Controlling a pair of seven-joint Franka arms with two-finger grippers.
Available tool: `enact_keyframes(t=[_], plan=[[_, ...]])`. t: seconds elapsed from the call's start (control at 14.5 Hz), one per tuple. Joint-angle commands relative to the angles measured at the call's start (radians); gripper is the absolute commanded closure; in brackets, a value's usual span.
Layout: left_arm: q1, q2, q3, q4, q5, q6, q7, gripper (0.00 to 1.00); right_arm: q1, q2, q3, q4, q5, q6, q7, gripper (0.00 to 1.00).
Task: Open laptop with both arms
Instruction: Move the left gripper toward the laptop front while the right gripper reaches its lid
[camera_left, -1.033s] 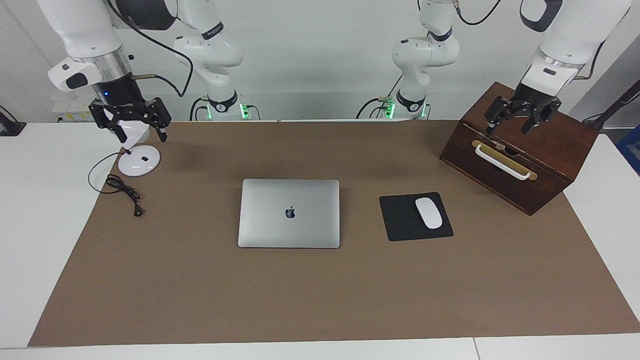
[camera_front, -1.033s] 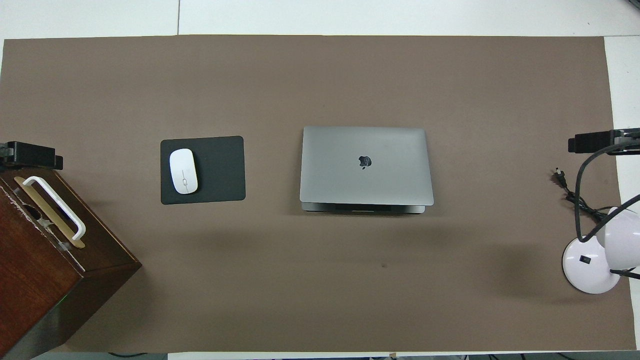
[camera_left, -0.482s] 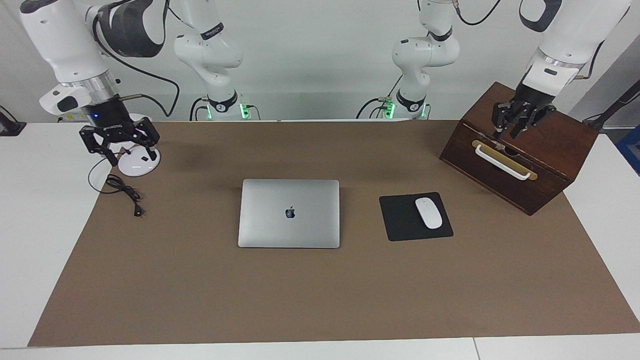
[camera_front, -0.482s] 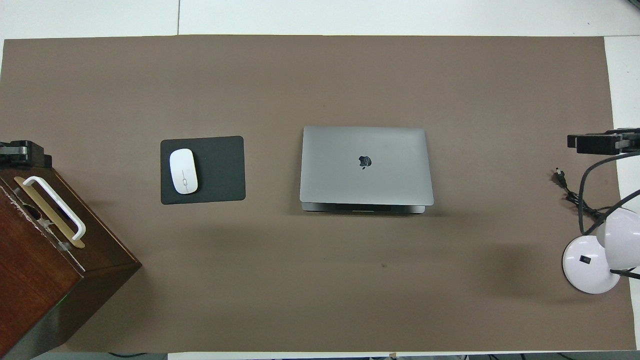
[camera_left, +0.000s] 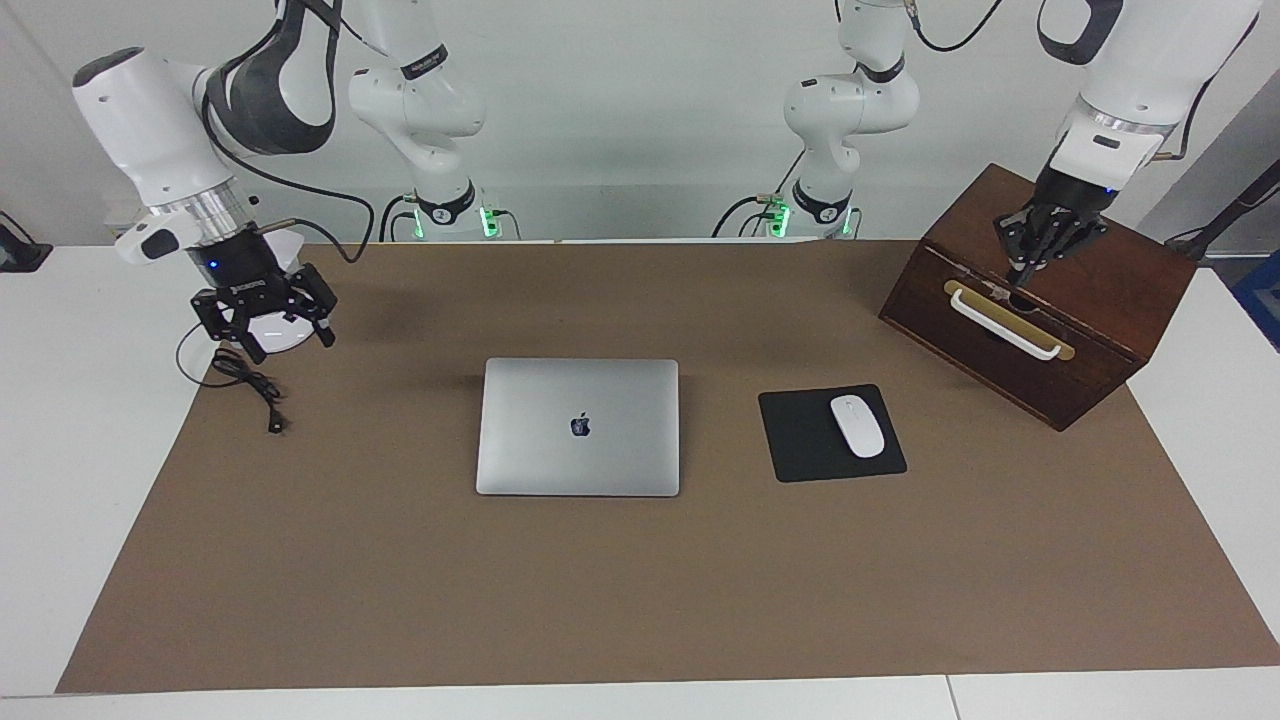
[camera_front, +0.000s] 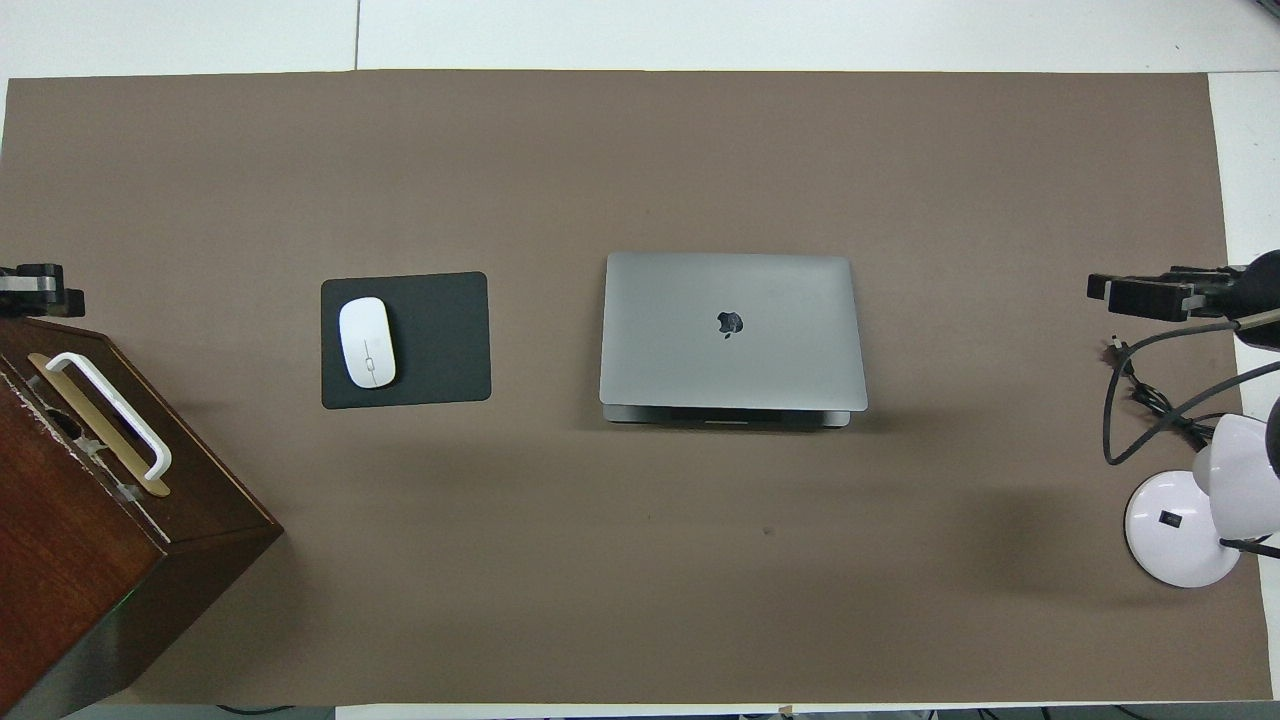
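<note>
Starting at the right arm's end of the table, the right gripper (camera_left: 290, 348) hangs with its fingers spread and empty, above a white desk lamp (camera_front: 1180, 530) and its loose black cable (camera_left: 250, 385). At the middle of the brown mat (camera_left: 640, 600) lies the laptop (camera_left: 578, 425), flat, with its lid fully closed and its dark logo facing up. Neither arm is touching it.

Beside it, toward the left arm's end, a white mouse (camera_left: 857, 426) rests on a black mouse pad (camera_left: 800, 440). Last comes a dark wooden box (camera_left: 1090, 330) with a white handle (camera_left: 1003, 325). The left gripper (camera_left: 1022, 272) is over this box, just above the handle, fingertips pinched together on nothing.

The laptop will likely feel stiff, fairly heavy for its thinness, and slick on its bare metal. The overhead view shows a dark hinge strip along the edge nearer the robots, so the lid's free lip is probably at the farther edge. One fingertip should catch under that lip at its middle, while the other arm presses gently on the base so it cannot slide or tip up. The screen is fragile, so the lift should be slow.
</note>
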Motion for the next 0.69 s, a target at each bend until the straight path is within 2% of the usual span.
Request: enact_keyframes(t=[0.0,0.28,0.48,0.62], plan=[[-0.029,-0.009,0.003,-0.063,0.001,0.093,-0.016,1.00,0.018,-0.042,0.010,-0.102,0.120,0.098,-0.029,0.00],[-0.066,-0.124,0.001,-0.330,0.001,0.344,-0.024,1.00,0.089,-0.042,0.010,-0.156,0.303,0.191,-0.005,0.00],[-0.101,-0.190,0.000,-0.490,-0.001,0.518,-0.033,1.00,0.150,-0.056,0.012,-0.183,0.366,0.230,0.168,0.00],[-0.135,-0.216,0.001,-0.559,-0.001,0.602,-0.038,1.00,0.233,-0.068,0.012,-0.214,0.413,0.311,0.268,0.00]])
